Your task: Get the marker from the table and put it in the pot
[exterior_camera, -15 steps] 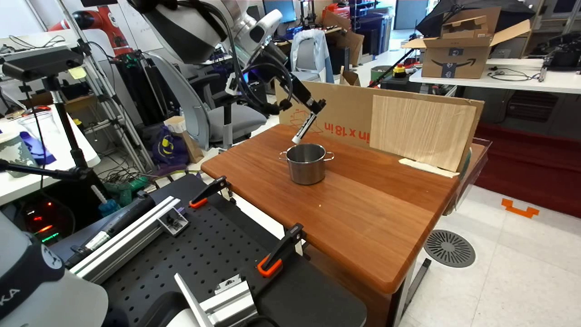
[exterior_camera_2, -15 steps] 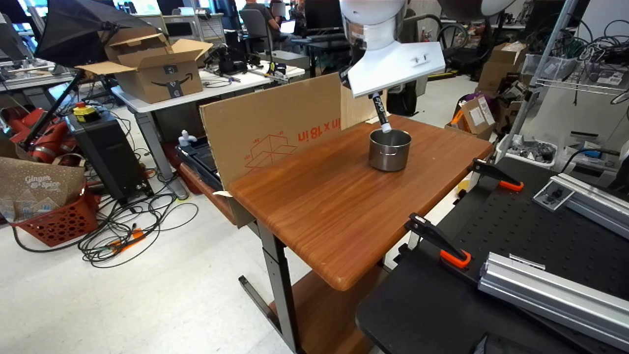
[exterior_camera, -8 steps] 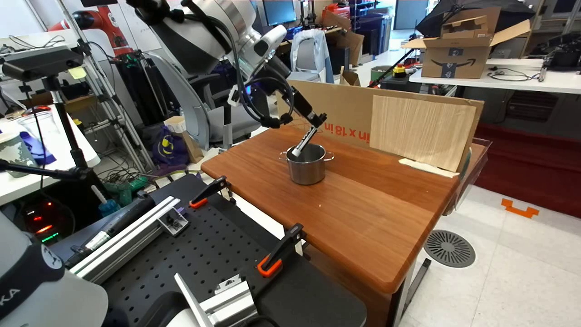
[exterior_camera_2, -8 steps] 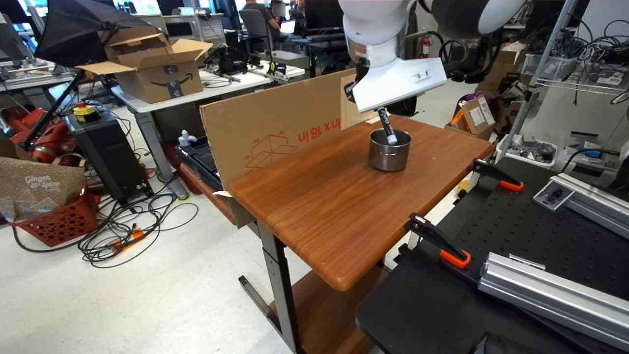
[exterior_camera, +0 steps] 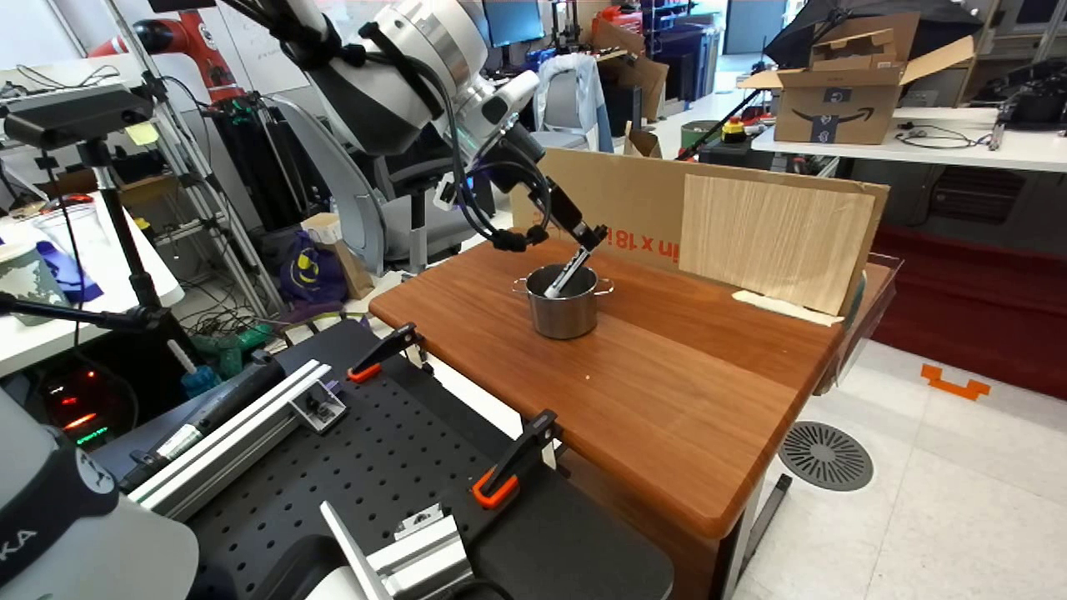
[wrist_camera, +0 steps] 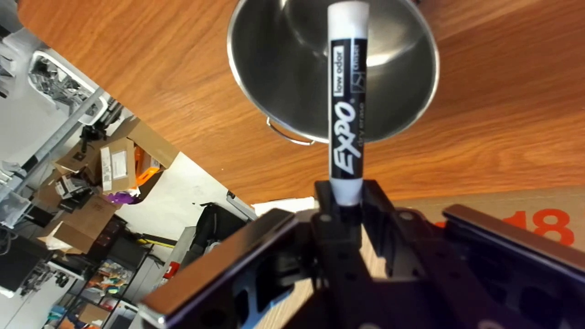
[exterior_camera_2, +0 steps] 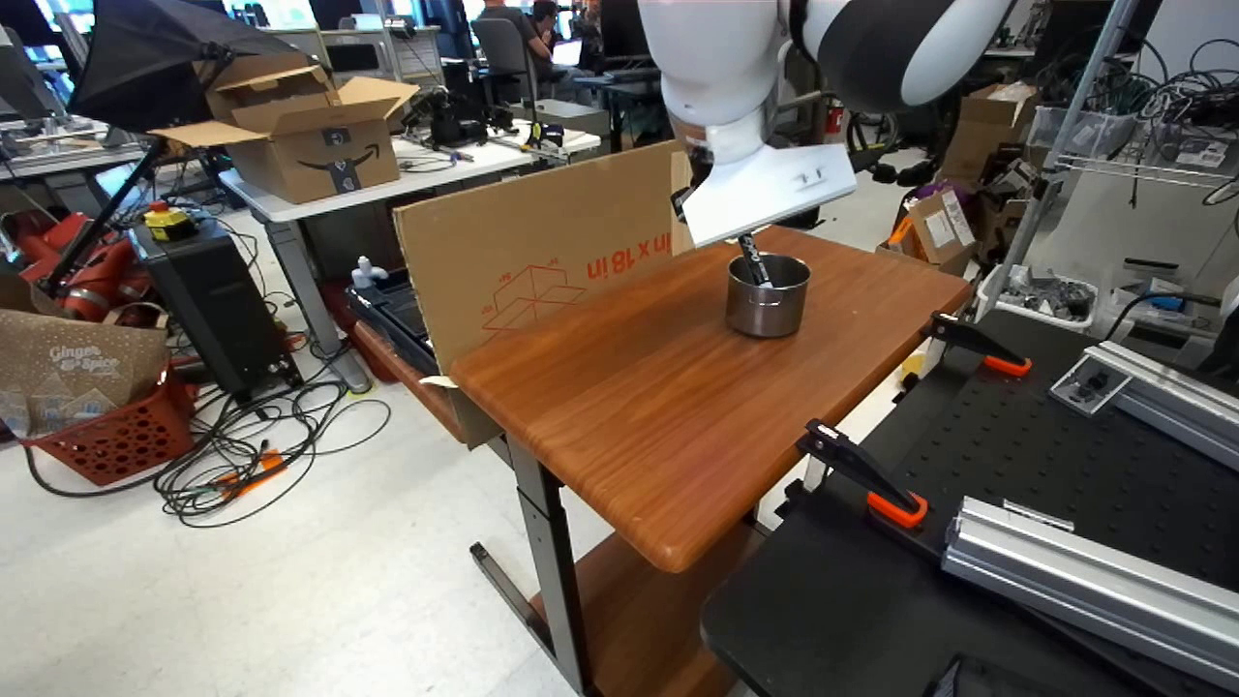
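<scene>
The marker [wrist_camera: 347,91] is a black and white Expo pen. My gripper [wrist_camera: 349,198] is shut on one of its white ends in the wrist view. The silver pot [exterior_camera: 564,318] stands upright on the reddish-brown table [exterior_camera: 667,400]. In both exterior views the marker [exterior_camera: 567,273] slants down, its free end within the pot's mouth and below the rim. The fingers [exterior_camera: 588,240] are just above the pot on the cardboard side. In an exterior view a white plate on the wrist hides the fingers above the marker [exterior_camera_2: 754,259] and pot [exterior_camera_2: 765,315]. I cannot tell whether the marker touches the pot.
A cardboard sheet [exterior_camera: 633,196] stands along the table's far edge, with a pale plywood board [exterior_camera: 775,237] against it. The pot has a wire handle [exterior_camera: 604,287] on each side. Black and orange clamps [exterior_camera: 517,462] sit at the black perforated bench beside the table.
My gripper has come down with the marker in it. The marker's free end went from above the pot's rim to inside the mouth. The pot has not moved.
</scene>
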Robot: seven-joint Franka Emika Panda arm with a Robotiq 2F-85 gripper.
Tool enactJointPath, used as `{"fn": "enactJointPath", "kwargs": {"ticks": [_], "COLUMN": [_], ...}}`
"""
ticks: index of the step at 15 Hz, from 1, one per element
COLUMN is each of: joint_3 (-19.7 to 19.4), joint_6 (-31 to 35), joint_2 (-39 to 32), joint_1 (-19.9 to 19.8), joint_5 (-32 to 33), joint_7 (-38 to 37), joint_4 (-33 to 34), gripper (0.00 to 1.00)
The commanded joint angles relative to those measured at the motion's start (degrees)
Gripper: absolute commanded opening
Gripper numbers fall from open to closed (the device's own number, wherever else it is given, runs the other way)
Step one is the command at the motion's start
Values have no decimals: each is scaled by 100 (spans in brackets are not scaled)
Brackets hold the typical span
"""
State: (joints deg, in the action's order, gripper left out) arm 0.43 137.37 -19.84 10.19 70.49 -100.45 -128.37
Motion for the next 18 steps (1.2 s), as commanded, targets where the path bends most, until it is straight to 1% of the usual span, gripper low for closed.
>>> {"fn": "enactJointPath", "kwargs": {"ticks": [1,2,3,4,5,8,10,11,12,13,18], "joint_3": [139,148,157,169,170,175,179,188,188,198,280], "joint_6": [-311,-311,-271,-262,-275,-291,-304,-340,-360,-375,-445], "joint_2": [-271,-319,-341,-359,-378,-391,-378,-355,-334,-280,210], "joint_1": [-75,-84,-98,-114,-111,-115,-119,-113,-104,-102,-61], "joint_5": [-92,-103,-109,-164,-180,-227,-277,-346,-401,-493,-804], "joint_7": [131,146,154,215,235,338,425,500,548,641,914], "joint_4": [240,272,285,299,320,346,351,341,337,320,219], "gripper": [5,24,46,49,50,69,84,92,98,100,100]}}
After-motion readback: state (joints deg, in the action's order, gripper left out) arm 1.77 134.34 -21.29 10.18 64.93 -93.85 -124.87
